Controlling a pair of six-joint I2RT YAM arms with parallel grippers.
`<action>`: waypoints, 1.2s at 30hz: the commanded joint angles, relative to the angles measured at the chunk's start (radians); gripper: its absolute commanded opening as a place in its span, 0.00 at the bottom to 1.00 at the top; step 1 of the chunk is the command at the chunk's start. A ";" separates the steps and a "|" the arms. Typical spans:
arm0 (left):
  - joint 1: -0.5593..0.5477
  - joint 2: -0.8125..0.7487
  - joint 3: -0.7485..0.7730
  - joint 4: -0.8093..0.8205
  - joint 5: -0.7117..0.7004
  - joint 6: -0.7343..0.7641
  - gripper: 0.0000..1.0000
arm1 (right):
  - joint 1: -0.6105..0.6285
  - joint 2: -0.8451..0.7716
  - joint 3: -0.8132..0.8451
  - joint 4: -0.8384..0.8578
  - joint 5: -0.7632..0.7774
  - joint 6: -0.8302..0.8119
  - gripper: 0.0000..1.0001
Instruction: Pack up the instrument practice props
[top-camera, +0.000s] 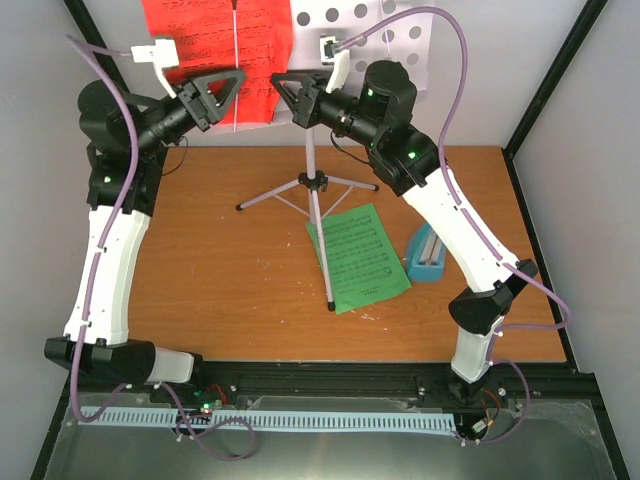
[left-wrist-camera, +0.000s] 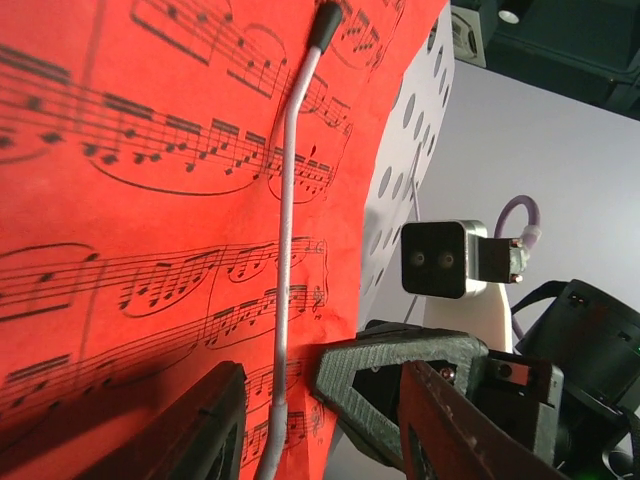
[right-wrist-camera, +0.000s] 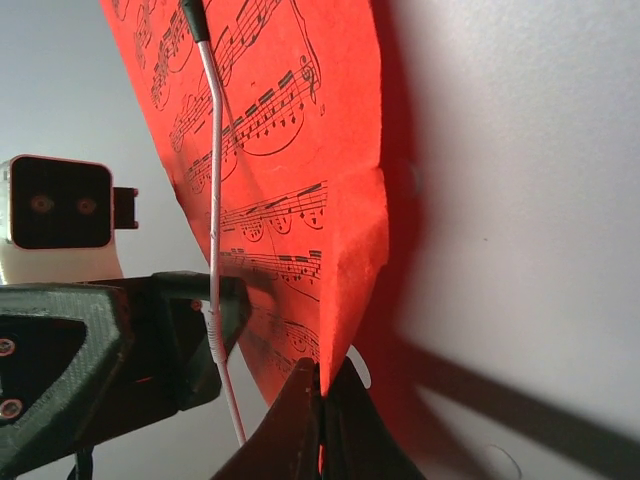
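The white hole-punched music stand (top-camera: 340, 25) stands at the back on silver tripod legs (top-camera: 315, 190). A red music sheet (top-camera: 215, 45) lies against its desk behind a thin wire holder (left-wrist-camera: 285, 220). My right gripper (right-wrist-camera: 321, 400) is shut on the red sheet's (right-wrist-camera: 290, 150) right edge; in the top view it (top-camera: 285, 88) sits at the sheet's right side. My left gripper (left-wrist-camera: 320, 440) is open, its jaws either side of the wire. In the top view it (top-camera: 230, 88) faces the right gripper. A green sheet (top-camera: 358, 255) and the blue metronome (top-camera: 430, 255) lie on the table.
The wooden table (top-camera: 230, 270) is boxed in by white walls with black corner posts. The stand's front tripod leg (top-camera: 325, 265) crosses the green sheet. The two grippers are only a small gap apart at the stand's desk, and purple cables loop above both arms.
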 joint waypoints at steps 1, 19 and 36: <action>-0.047 0.042 0.074 -0.011 -0.038 0.033 0.43 | 0.012 0.006 -0.001 0.025 0.011 -0.004 0.03; -0.064 0.059 0.081 0.039 -0.033 0.059 0.01 | 0.013 0.002 -0.008 0.020 0.016 -0.010 0.03; -0.064 0.034 0.031 0.096 0.055 0.220 0.00 | 0.013 -0.030 -0.046 0.021 0.091 -0.007 0.03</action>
